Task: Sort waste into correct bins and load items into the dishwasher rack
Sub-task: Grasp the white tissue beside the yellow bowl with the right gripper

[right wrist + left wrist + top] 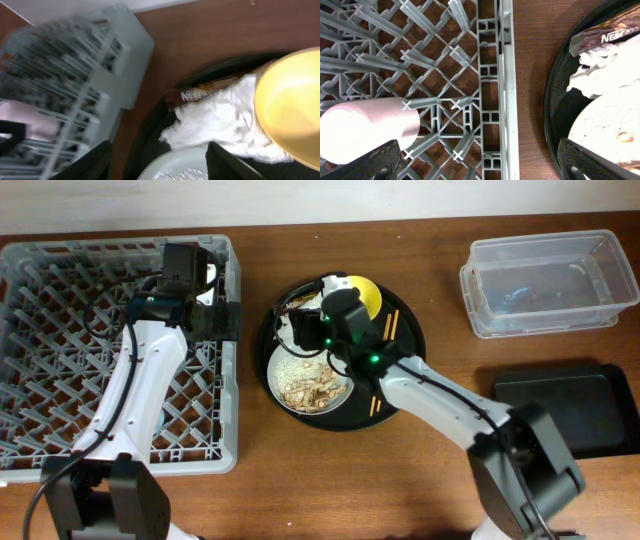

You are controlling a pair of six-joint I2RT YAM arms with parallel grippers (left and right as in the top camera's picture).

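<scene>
Fingers [95,162] of my R gripper [160,155] part open over crumpled napkin [215,117] on round black tray [412,350], L gripper [477,160] open too by pink cup [365,130] lying in rack [492,75]; prob waste step, next: drop, pinch napkin w/o wrapper [200,94].

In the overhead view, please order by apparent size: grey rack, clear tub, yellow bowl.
Largest: grey rack.
Then: clear tub.
Smallest: yellow bowl, only partly visible.

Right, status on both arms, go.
Left gripper open, empty, over rack edge. Pink cup lying in rack. Right gripper open above napkin on round tray. Wrapper and yellow bowl right beside it.
</scene>
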